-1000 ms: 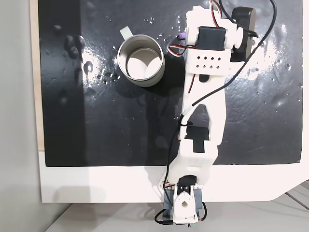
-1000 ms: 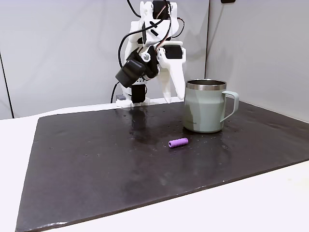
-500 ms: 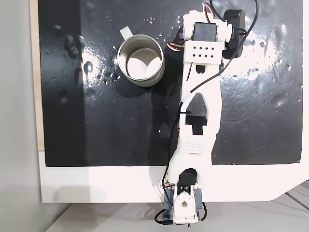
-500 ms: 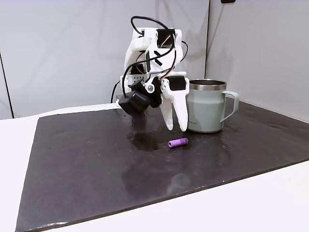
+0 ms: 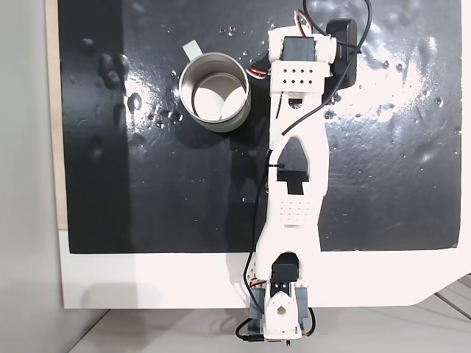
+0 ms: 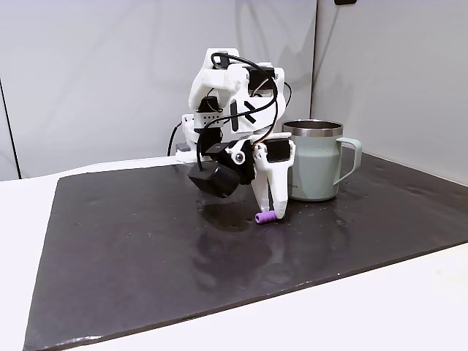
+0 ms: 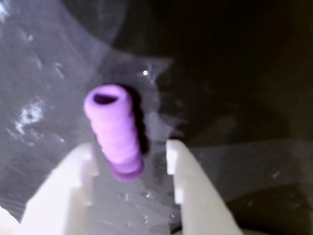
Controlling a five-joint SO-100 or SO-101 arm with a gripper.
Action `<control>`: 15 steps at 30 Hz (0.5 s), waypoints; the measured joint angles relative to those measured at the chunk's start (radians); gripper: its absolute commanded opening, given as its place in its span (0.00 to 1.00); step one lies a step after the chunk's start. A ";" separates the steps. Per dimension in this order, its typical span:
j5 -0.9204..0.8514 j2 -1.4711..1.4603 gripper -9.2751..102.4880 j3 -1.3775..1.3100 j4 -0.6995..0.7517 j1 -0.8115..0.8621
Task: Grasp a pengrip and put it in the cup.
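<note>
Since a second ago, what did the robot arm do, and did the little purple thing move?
The arm swung down toward the mat, and its gripper came down over the purple pengrip. In the wrist view the white fingertips stand open on either side of the pengrip's near end, not squeezing it yet. The pengrip lies flat where it was, and the cup stayed put, upright beside it.

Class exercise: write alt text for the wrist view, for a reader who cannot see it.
A small purple ribbed pengrip lies on a dark wet mat, its near end between the two white fingertips of the open gripper. Its hollow far end is turned up toward the camera.
</note>
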 measured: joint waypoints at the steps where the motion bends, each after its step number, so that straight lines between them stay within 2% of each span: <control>1: 0.000 0.000 0.15 0.000 0.000 -0.002; 4: -0.012 0.000 0.09 0.000 0.000 -0.002; 13: -0.017 0.006 0.08 0.000 -0.014 -0.002; 15: -0.009 0.031 0.08 0.002 0.021 0.002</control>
